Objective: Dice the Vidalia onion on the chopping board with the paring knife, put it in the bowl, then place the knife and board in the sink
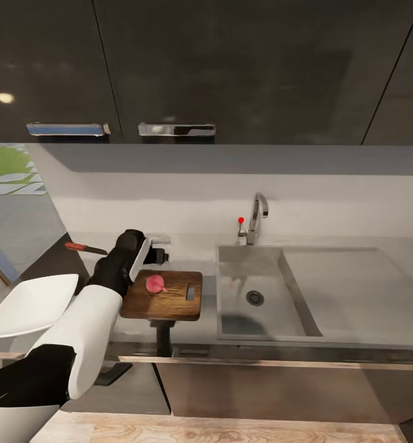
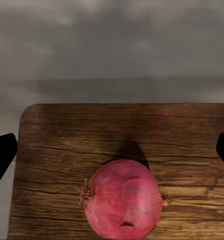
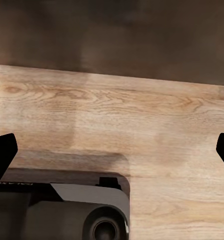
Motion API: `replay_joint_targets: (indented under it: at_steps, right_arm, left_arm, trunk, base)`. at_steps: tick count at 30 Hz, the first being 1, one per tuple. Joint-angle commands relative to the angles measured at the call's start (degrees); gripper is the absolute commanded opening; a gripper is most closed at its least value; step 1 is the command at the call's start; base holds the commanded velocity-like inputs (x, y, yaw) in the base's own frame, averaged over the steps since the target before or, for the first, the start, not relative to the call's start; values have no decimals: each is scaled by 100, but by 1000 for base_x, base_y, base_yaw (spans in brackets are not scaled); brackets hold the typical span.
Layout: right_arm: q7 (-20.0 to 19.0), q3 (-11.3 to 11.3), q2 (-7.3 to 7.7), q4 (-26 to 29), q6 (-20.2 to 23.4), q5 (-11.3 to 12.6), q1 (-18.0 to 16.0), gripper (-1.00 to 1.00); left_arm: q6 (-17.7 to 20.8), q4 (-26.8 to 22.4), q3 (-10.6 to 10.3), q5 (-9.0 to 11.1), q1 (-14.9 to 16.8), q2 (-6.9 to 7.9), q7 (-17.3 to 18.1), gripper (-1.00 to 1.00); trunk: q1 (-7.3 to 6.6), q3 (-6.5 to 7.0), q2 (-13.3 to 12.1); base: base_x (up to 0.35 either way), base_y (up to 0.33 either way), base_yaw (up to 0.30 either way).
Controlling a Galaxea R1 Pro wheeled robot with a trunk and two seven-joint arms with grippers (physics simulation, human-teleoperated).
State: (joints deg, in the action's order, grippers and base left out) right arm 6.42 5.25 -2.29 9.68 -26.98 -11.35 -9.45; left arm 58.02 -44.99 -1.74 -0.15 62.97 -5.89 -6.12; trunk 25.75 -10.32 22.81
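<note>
The pinkish-red Vidalia onion (image 1: 156,283) (image 2: 123,198) rests on the brown chopping board (image 1: 169,301) (image 2: 62,145), which lies on the countertop (image 1: 194,252) left of the sink (image 1: 243,314). My left gripper (image 1: 158,254) (image 2: 112,152) hovers open just behind and above the onion, its dark fingertips (image 2: 2,152) spread wide and touching nothing. The red-handled paring knife (image 1: 84,248) lies on the counter further left, beyond my forearm. Nearer me at the left is the white bowl (image 1: 31,304). My right gripper (image 3: 112,150) is open over wooden floor, holding nothing.
A chrome tap (image 1: 256,216) with a red knob stands behind the basin, and a flat drainer (image 1: 354,289) lies to its right. Dark wall cabinets (image 1: 231,67) hang overhead. In the right wrist view, part of my base (image 3: 67,210) is over the plank floor.
</note>
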Motion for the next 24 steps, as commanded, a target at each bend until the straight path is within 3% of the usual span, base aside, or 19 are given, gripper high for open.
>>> replay_joint_targets:
  at_steps: [1, 6, 11, 24]
  right_arm:
    - [18, 46, -5, -5, -18, -61, -5, 100]
    - [19, 46, -1, -7, -19, -61, -5, 100]
    - [17, 48, -1, -7, -18, -61, -5, 100]
    - [17, 46, 1, -9, -18, -61, -5, 100]
  left_arm:
    - [24, -87, -7, 6, 4, 25, -21, 100]
    - [25, -298, -9, 6, 3, 63, -21, 100]
    - [25, -199, -16, 7, 4, 70, -21, 100]
    - [23, 93, -19, 7, 4, 65, -21, 100]
  trunk:
    - [4, -12, 11]
    - [4, -12, 11]
    - [4, -12, 11]
    - [4, -12, 11]
  base:
    - [0, 0, 0]
    - [0, 0, 0]
    - [-60, 0, 0]
    - [-302, 0, 0]
